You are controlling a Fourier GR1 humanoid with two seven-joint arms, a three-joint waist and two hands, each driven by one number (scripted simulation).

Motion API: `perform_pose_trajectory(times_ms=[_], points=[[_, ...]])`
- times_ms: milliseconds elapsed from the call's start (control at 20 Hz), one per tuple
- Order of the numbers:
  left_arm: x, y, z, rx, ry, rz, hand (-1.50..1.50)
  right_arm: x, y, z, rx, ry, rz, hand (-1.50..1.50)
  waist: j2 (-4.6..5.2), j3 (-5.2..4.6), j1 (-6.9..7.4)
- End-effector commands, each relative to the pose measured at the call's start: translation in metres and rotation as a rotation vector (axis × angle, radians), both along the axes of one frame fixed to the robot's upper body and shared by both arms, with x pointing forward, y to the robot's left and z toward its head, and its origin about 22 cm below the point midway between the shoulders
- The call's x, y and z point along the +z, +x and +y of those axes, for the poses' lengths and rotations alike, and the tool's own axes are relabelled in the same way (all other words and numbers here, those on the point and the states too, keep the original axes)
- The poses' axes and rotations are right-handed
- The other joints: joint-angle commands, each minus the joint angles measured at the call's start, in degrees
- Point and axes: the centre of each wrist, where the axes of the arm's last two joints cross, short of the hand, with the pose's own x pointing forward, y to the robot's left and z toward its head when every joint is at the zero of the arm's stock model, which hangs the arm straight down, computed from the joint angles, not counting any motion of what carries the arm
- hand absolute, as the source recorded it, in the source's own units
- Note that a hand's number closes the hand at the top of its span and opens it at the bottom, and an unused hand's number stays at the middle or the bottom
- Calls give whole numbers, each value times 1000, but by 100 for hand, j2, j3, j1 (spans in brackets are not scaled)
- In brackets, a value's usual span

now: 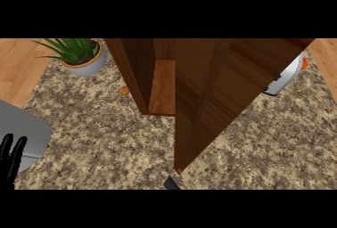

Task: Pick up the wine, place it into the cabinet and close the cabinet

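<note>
The wooden cabinet [141,67] stands at the middle back of the granite counter. Its door [217,98] is swung wide toward me and fills the centre of the view. Between the cabinet's left wall and the door, a shelf board [162,84] shows. No wine bottle is visible; the door hides most of the inside. My left hand [10,156] rests at the lower left edge, fingers straight up. A small dark part, seemingly my right hand [172,183], shows just under the door's lower corner, the remainder of it hidden.
A potted green plant [80,55] stands at the back left. A white and orange object [287,75] peeks out behind the door at the right. A small orange thing [124,90] lies by the cabinet's left wall. A grey object covers the left edge.
</note>
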Motion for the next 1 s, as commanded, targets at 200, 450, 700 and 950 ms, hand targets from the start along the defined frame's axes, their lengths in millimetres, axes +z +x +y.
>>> perform_pose_trajectory(times_ms=[200,450,700,950], points=[[11,5,32,-45,-8,-25,-150,17,45,75,-13,13,19,150,42,5,105],[18,5,36,-32,-7,-32,-150,56,100,101,-21,-24,0,150,83,18,167],[14,10,56,-24,-8,-39,-150,72,142,126,-43,-54,-23,150,107,15,123],[36,19,66,-63,0,-86,-150,69,163,131,181,-136,182,150,196,12,290]])
